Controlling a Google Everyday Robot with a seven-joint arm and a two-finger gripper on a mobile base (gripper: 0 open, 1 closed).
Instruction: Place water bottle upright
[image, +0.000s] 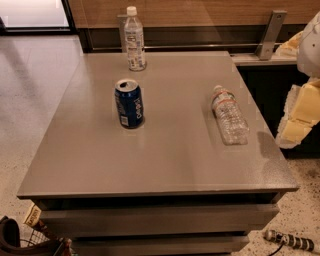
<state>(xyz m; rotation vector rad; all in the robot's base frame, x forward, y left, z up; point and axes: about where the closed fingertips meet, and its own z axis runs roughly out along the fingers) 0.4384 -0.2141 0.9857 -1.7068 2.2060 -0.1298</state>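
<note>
The water bottle (229, 115) lies on its side on the right part of the grey table (165, 160). It is clear and ribbed, with a white-and-red label band, and its cap end points toward the back. My gripper (296, 125) hangs off the table's right edge, to the right of the bottle and apart from it. It holds nothing that I can see.
A blue soda can (129, 104) stands upright left of centre. A slim bottle with a white-blue label (134, 40) stands upright at the back edge. A metal bracket (270, 35) rises behind the right corner. A wire basket (30, 240) sits at the lower left.
</note>
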